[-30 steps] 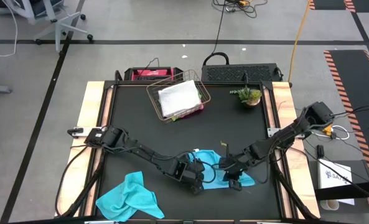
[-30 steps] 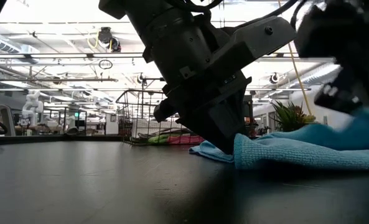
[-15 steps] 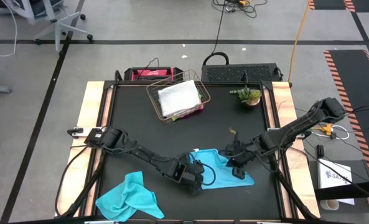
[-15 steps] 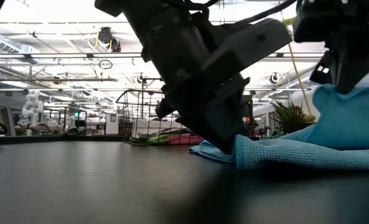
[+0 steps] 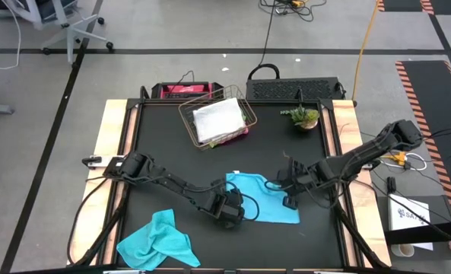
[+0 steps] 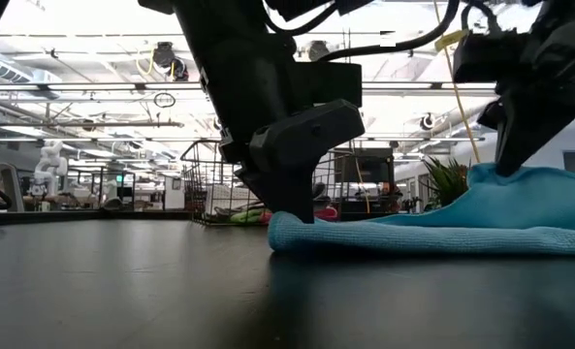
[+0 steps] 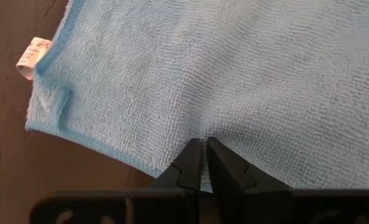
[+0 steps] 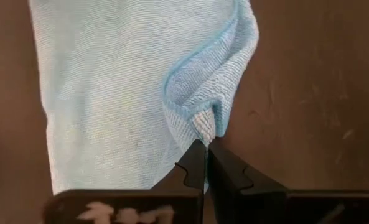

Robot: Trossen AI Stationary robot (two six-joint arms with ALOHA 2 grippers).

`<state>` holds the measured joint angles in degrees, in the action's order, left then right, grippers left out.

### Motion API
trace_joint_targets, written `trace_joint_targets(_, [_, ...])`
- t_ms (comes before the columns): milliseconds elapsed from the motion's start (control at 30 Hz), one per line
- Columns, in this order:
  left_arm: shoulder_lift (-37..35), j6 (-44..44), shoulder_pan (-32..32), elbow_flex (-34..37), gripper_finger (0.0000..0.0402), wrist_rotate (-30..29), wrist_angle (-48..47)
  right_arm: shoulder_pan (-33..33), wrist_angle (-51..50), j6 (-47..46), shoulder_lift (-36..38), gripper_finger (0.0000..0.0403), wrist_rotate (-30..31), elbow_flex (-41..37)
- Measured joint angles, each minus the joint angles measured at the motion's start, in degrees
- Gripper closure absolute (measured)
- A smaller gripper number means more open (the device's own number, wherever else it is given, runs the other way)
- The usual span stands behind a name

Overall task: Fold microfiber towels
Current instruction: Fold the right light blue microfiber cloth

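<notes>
A turquoise microfiber towel [image 5: 259, 199] lies spread on the black table, near the middle. My left gripper [image 5: 233, 208] is shut on its left part, and my right gripper [image 5: 289, 199] is shut on its right edge. In the low view the left gripper [image 6: 289, 211] stands at the towel's left end. There the right gripper [image 6: 508, 167] holds up a low hump of cloth. A second turquoise towel [image 5: 158, 242] lies crumpled at the near left. More towels, a light one on top, fill the wire basket [image 5: 219, 122] at the back. My left gripper pinches the towel a little way in from its edge [image 7: 203, 135] between its two shut fingers, and the cloth puckers at the tips. The fingers slant down from above. The towel around them lies flat on the table. My right gripper pinches a folded-over bit of the towel's hemmed edge [image 8: 204, 132] between its two fingertips, slanting down from above. That bit is raised a little [image 6: 500, 179]. The remainder of the towel lies on the table.
A small potted plant [image 5: 304, 117] stands at the back right. A white label [image 7: 30, 53] sticks out at one corner of the held towel. Bare table lies at the left and between the towel and the basket.
My right gripper has gone toward the far edge and up a little, taking its bit of the towel's edge along. My left gripper has risen, turned and shifted left. The towel, bunched before, now lies flatter and reaches farther left.
</notes>
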<state>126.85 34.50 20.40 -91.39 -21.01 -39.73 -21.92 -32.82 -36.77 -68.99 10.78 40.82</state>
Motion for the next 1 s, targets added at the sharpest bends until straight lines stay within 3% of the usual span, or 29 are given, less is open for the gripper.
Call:
trace_joint_targets(167, [0.0, 0.1, 0.1, 0.0, 0.0371, 0.0, 0.2, 1.9, -3.1, -1.7, 0.0, 0.0403, 0.4, 0.0])
trace_joint_targets(333, [0.0, 0.6, 0.2, 0.0, 0.0371, 0.0, 0.2, 3.8, -12.3, -8.5, 0.0, 0.0403, 7.2, 0.0])
trace_joint_targets(500, [0.0, 1.6, 0.2, 0.0, 0.0371, 0.2, 0.2, 5.1, -14.3, -8.4, 0.0, 0.0395, 7.0, 0.0])
trace_joint_targets(767, [0.0, 1.8, 0.2, -0.1, 0.0371, 0.3, 0.2, 5.1, -12.3, -2.7, 0.0, 0.0329, 7.0, 0.0])
trace_joint_targets(1000, [0.0, 1.8, 0.3, -0.1, 0.0371, 0.3, 0.2, 5.4, -17.7, -1.9, 0.7, 0.0262, 8.7, 0.0])
